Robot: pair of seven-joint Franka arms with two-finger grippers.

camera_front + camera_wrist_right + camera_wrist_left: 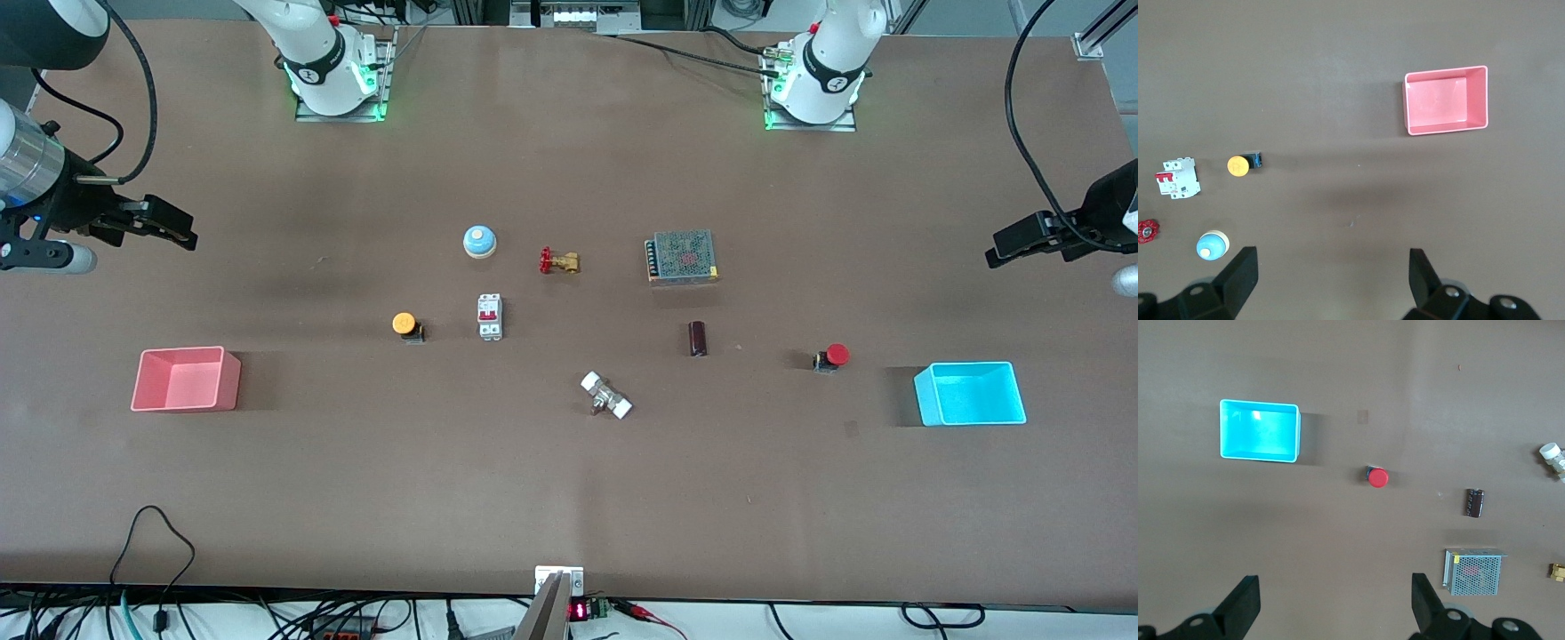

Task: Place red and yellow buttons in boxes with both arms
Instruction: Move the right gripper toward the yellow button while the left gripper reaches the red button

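The red button [834,356] lies on the table beside the cyan-blue box [970,394], toward the left arm's end; both show in the left wrist view, button [1377,477] and box [1259,431]. The orange-yellow button [406,325] lies near the table's middle, some way from the pink-red box [186,380]; the right wrist view shows this button [1240,164] and box [1446,100]. My left gripper [1005,252] is open and empty, high over the table's edge at its own end. My right gripper [178,233] is open and empty, high over its own end.
A blue-and-white dome bell [479,241], a brass valve with red handle [558,261], a white breaker [490,316], a mesh-covered power supply [682,256], a dark cylinder [698,339] and a white-capped fitting [606,396] lie about the table's middle.
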